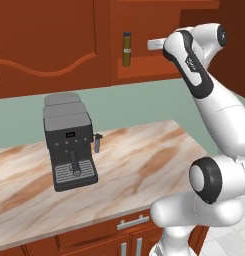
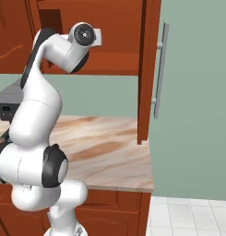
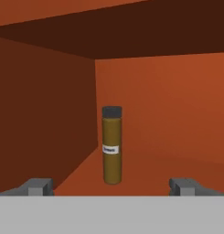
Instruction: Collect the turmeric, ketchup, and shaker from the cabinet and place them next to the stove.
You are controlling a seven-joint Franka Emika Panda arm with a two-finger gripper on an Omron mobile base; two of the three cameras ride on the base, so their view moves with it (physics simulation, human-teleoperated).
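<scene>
The turmeric [image 3: 112, 145], a slim olive-brown jar with a dark cap and a small pale label, stands upright on the shelf of the cabinet niche [image 3: 168, 109], near its left wall. It is also seen in the left base view as the turmeric [image 1: 126, 49]. My gripper [image 3: 112, 187] faces it from a short way off, open, with the fingers [image 3: 38, 185] apart on either side and nothing between them. From the left base camera, the gripper [image 1: 149, 45] reaches into the cabinet [image 1: 144, 67] to the right of the jar. The ketchup, the shaker and the stove are out of view.
A dark grey espresso machine [image 1: 69, 140] stands on the marble counter [image 1: 144, 155] below the niche. An open cabinet door [image 2: 149, 69] with a grey bar handle [image 2: 159, 69] hangs at the counter's right end. Arched-panel doors [image 1: 44, 40] lie left of the niche.
</scene>
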